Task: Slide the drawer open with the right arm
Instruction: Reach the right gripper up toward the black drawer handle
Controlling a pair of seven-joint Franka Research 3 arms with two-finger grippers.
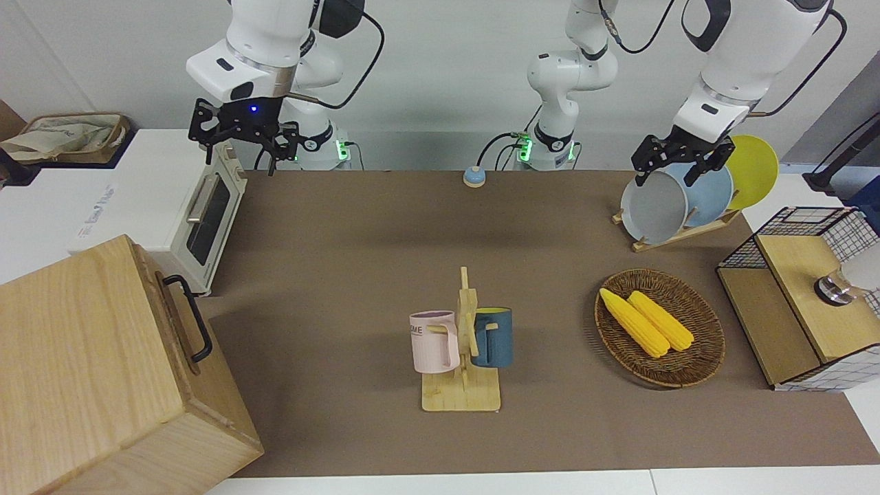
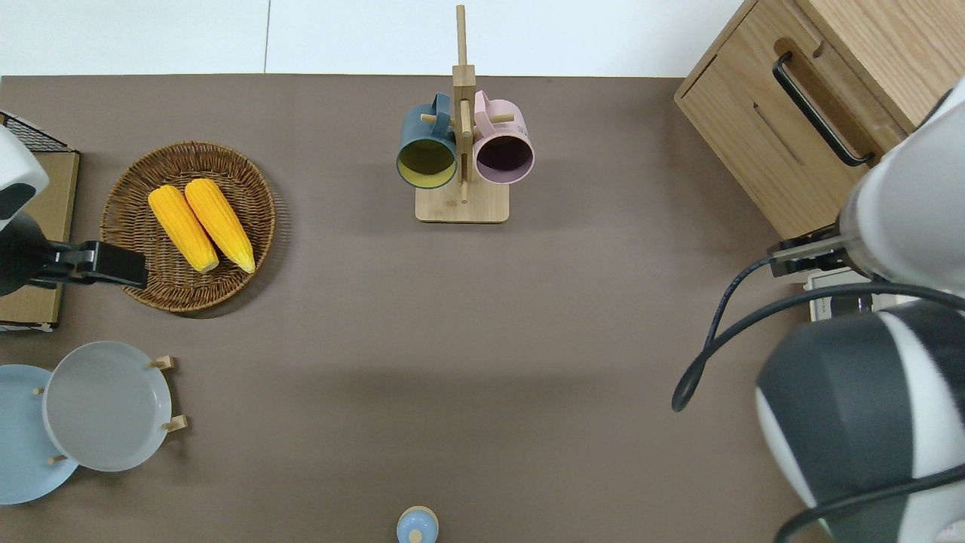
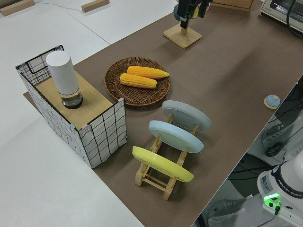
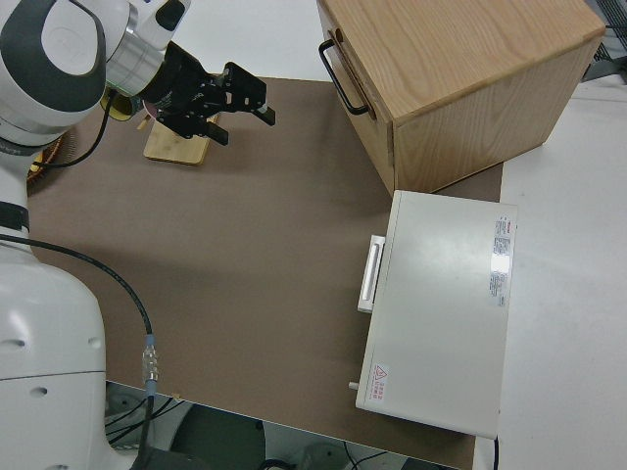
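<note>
At the right arm's end of the worktop (image 1: 357, 227), the drawer (image 1: 180, 323) sits shut in its light-wood box, farther from the robots than the toaster oven (image 1: 206, 213). Its black bar handle (image 1: 189, 318) runs horizontally across the front. Right pincer (image 1: 242, 137) hangs open, empty, over the oven; left arm parked.
</note>
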